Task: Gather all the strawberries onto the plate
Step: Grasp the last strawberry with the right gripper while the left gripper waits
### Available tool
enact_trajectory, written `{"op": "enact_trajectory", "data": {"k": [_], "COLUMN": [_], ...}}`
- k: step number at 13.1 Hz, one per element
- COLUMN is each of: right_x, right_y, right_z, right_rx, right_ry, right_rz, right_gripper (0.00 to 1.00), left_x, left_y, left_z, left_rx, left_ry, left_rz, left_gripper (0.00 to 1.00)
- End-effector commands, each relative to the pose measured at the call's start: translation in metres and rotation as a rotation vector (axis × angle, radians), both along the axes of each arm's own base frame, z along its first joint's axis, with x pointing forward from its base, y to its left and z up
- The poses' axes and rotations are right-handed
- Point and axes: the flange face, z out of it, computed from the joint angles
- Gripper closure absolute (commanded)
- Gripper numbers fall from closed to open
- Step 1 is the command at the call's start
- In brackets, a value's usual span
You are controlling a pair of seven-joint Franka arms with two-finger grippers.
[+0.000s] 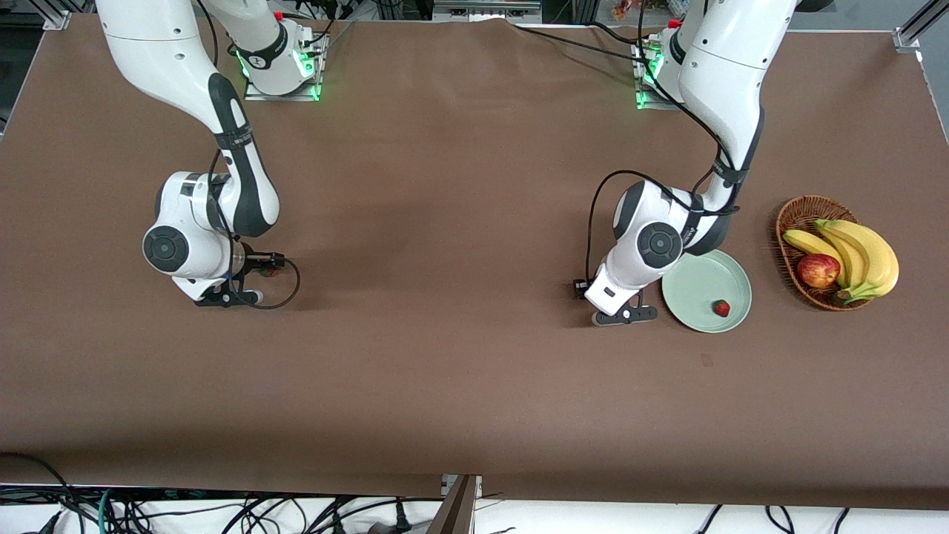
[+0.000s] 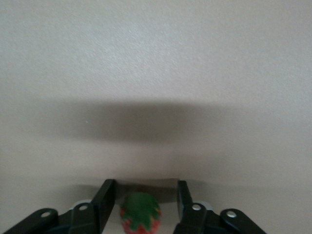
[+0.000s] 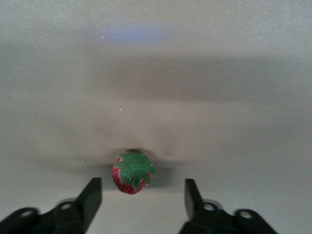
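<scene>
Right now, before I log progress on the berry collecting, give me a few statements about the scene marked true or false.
1. One strawberry lies in the plate. True.
2. The left gripper is shut on a second strawberry. False: its fingers stand open on either side of the berry, with gaps.
3. The apple sits on the plate. False: it is in the basket with the bananas.
4. The right gripper is open, a third strawberry at its fingertips. True.

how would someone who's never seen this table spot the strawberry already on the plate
Find the wicker basket of bananas and an apple at the left arm's end of the table; the mint-green plate lies beside it. The strawberry is the small red berry on the plate, near the rim closest to the front camera. It alone lies on the plate.
</scene>
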Motion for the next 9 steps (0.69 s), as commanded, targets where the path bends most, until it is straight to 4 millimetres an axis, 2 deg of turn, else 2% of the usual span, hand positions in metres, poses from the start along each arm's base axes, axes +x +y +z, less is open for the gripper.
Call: {"op": "enact_trajectory", "data": {"k": [1,3,4,5,6,8,9], "right_x": [-0.007,-0.005,-0.005,-0.006,-0.006,-0.005,-0.005], "right_y": [0.002,0.002,0.004,0.004,0.004,0.005,0.005], "right_z": [0.003,-0.001,-0.002,-0.004,-0.005,-0.004,-0.004], "right_rx": [0.033,0.032,0.035,0.038,0.039,0.039,0.04], "right_ry": [-0.03,-0.048,-0.049,-0.047,-0.046,-0.047,-0.049], "right_rz": [-0.012,-0.016,-0.019,-0.026,-0.027,-0.027,-0.025], "right_gripper": [0.25,0.25,0.25,0.27,0.38,0.65,0.77], "left_x": [-0.007,-0.005,-0.007,-0.004,0.007,0.032,0.043], "left_y": [-0.004,-0.004,-0.003,-0.001,0.003,0.031,0.052], "left_z": [-0.011,-0.008,-0.009,0.0,0.022,0.069,0.083], "left_rx": [0.028,0.027,0.034,0.04,0.035,0.029,0.024], "left_ry": [0.041,0.039,0.061,0.084,0.08,0.106,0.128], "left_rz": [0.004,0.008,0.033,0.045,0.053,0.069,0.051], "left_gripper": [0.65,0.87,0.93,0.96,0.96,0.96,0.95]}}
